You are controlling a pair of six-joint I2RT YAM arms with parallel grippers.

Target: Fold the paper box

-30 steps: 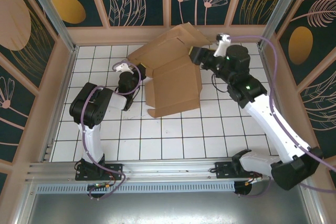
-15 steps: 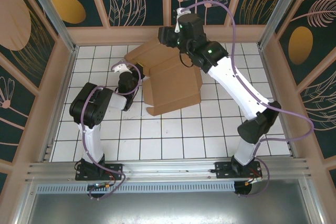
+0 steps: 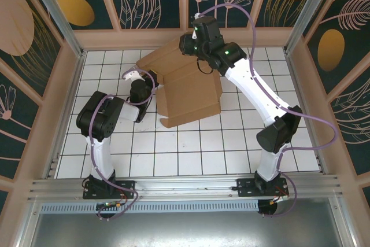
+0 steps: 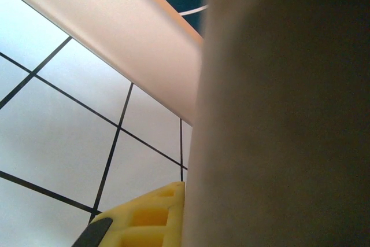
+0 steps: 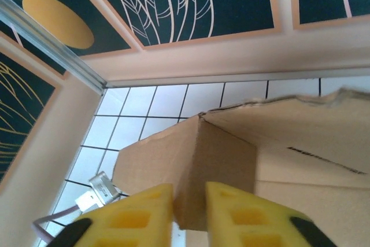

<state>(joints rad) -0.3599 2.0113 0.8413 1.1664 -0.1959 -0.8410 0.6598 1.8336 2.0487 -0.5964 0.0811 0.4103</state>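
Note:
The paper box (image 3: 191, 88) is a brown cardboard sheet, partly folded, lying on the white tiled floor toward the back. My left gripper (image 3: 153, 79) is at its left edge. In the left wrist view one yellow finger (image 4: 144, 218) presses against a cardboard panel (image 4: 277, 114), and the other finger is hidden behind it. My right gripper (image 3: 186, 44) reaches over the box's rear corner. In the right wrist view a raised flap (image 5: 222, 154) sits beyond the right gripper's two yellow fingers.
The pale back wall ledge (image 3: 185, 37) runs close behind the box. A metal corner post (image 5: 52, 39) and the left wall stand nearby. My left arm's white wrist part (image 5: 101, 192) shows beyond the flap. Open tiles (image 3: 191, 148) lie in front of the box.
My right arm swung from the box's right side to its rear corner, and its jaws narrowed above the box. The left arm has not moved.

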